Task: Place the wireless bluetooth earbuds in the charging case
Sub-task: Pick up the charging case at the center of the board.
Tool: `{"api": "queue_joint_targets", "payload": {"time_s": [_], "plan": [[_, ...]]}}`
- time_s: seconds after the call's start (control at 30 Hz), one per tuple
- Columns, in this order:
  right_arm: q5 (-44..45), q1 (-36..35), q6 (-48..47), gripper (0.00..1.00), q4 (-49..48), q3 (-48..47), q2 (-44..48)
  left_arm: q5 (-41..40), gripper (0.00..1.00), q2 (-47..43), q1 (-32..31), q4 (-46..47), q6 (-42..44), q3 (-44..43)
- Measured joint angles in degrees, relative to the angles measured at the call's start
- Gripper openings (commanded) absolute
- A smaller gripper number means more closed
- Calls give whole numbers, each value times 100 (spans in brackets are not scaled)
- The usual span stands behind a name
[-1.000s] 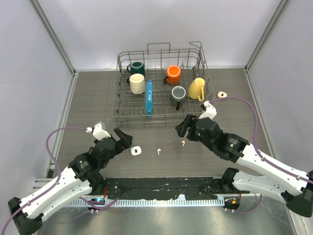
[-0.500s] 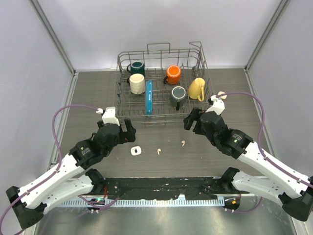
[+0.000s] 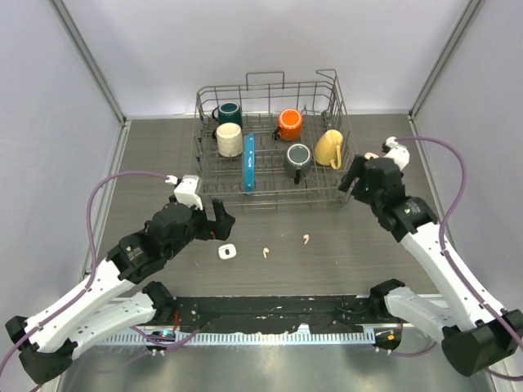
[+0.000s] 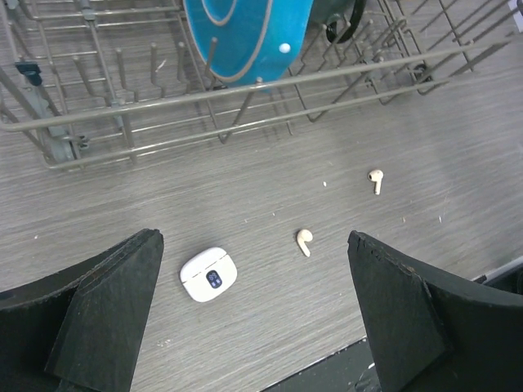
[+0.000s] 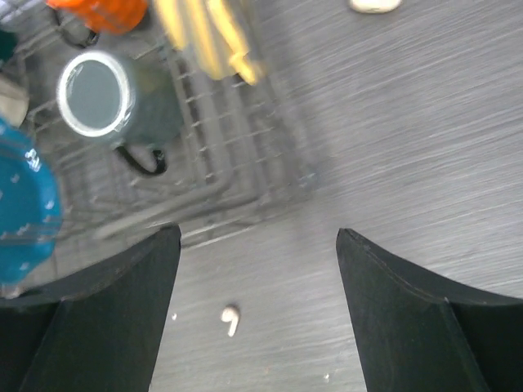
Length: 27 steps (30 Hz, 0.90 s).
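Observation:
The white charging case (image 3: pixel 227 251) lies shut on the table in front of the rack; in the left wrist view (image 4: pixel 207 273) it sits just inside the left finger. Two small white earbuds lie to its right, one (image 3: pixel 265 251) (image 4: pixel 304 241) near it and one (image 3: pixel 306 239) (image 4: pixel 375 180) (image 5: pixel 230 318) farther right. My left gripper (image 3: pixel 216 222) (image 4: pixel 253 245) is open and empty above and behind the case. My right gripper (image 3: pixel 356 175) (image 5: pixel 257 237) is open and empty by the rack's right front corner. A small white object (image 3: pixel 372 156) (image 5: pixel 374 5) lies beyond it.
A wire dish rack (image 3: pixel 204 189) stands at the back with several mugs, among them a yellow one (image 3: pixel 328 148) and a grey one (image 3: pixel 297 158), and a blue plate (image 3: pixel 248 162) on edge. A black strip (image 3: pixel 270 310) runs along the near table edge.
My right gripper has swung right and back, away from the earbuds to the rack's right corner. My left gripper has lifted and moved slightly toward the rack. Case and earbuds have not moved.

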<state>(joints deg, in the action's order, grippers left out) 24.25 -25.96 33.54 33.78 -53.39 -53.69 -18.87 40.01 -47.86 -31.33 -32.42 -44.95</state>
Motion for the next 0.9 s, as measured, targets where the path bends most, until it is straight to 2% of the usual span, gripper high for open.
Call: {"api": "queue_joint_targets", "payload": {"time_s": [0.27,0.4,0.73,0.9], "plan": [[-1788,2592,-413,82,343,-461,-791,503,100,81,0,-2,181,0],[-2179,3436,-323,82,136,-911,-1569,710,100,7,0,28,186,52],[-1790,3630,-9,79,-212,-1587,-2979,890,100,-527,0,160,280,546],[-1698,3644,-509,78,-380,-2277,-4068,940,100,-533,0,160,341,546]]}}
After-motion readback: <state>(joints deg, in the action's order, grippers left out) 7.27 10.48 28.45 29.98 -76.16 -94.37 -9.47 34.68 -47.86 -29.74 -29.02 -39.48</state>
